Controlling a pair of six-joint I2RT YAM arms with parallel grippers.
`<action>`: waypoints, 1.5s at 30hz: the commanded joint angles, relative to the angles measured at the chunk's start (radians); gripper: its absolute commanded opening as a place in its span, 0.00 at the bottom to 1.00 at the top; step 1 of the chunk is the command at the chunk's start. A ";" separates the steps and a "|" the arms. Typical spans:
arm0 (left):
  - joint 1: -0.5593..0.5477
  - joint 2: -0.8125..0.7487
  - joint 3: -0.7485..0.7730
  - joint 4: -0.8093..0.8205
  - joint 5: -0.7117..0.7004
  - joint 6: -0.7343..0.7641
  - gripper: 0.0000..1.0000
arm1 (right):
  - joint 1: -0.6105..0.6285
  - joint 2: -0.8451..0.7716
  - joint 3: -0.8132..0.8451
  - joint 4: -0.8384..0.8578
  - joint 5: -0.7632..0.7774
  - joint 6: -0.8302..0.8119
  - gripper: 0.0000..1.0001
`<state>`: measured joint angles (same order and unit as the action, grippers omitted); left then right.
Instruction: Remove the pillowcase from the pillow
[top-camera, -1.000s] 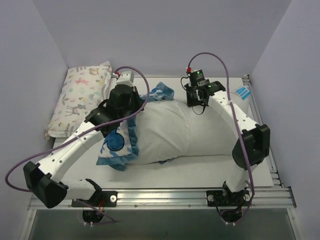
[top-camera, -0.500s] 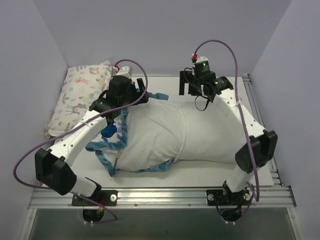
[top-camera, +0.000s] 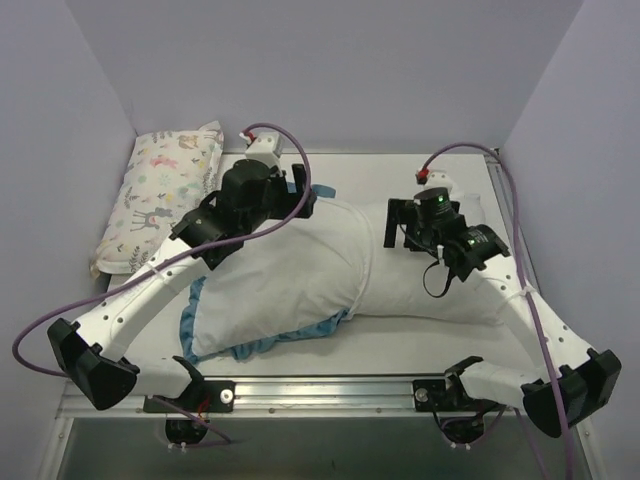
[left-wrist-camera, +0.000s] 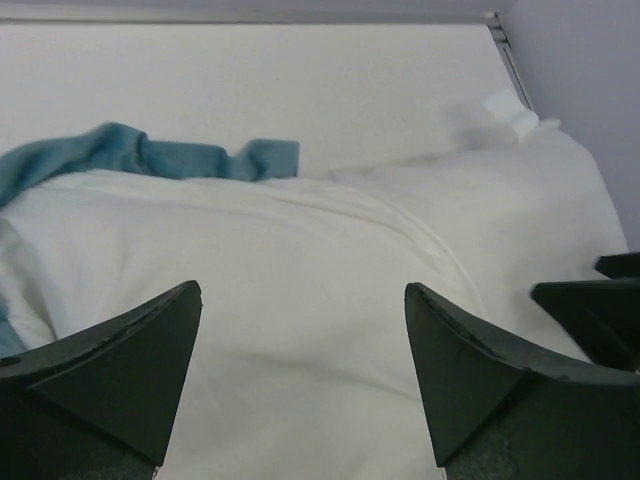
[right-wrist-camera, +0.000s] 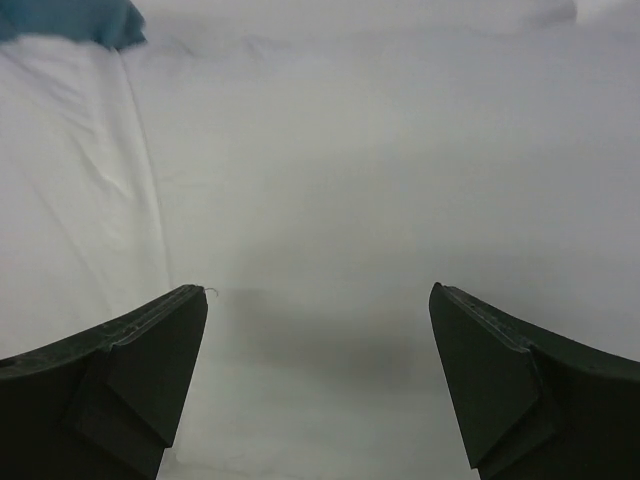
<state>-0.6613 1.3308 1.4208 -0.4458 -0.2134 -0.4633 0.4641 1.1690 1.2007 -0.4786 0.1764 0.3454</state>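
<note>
Pillowcase (top-camera: 280, 290) turned white side out, covering only the left part of the pillow (top-camera: 430, 292) on the table (top-camera: 420, 338).
Left gripper (top-camera: 300, 195) and right gripper (top-camera: 405, 225) both spread wide, gripping nothing, poised just over the fabric, probably ready for a fresh hold.

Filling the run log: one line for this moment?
left gripper open | right gripper open | pillowcase inside out, partly on pillow
</note>
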 joint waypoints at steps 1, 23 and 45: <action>-0.109 0.021 -0.020 -0.060 -0.105 -0.050 0.90 | 0.019 0.007 -0.136 0.053 0.000 0.055 1.00; -0.215 0.173 -0.100 -0.042 -0.276 -0.161 0.20 | -0.024 0.136 -0.270 0.186 -0.046 0.096 0.06; 0.399 -0.274 -0.474 0.002 -0.041 -0.232 0.00 | -0.407 0.167 -0.302 0.224 -0.242 0.124 0.00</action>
<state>-0.3027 1.0721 0.9993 -0.4961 -0.3985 -0.6701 0.0845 1.3094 0.9325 -0.1394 -0.1131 0.4835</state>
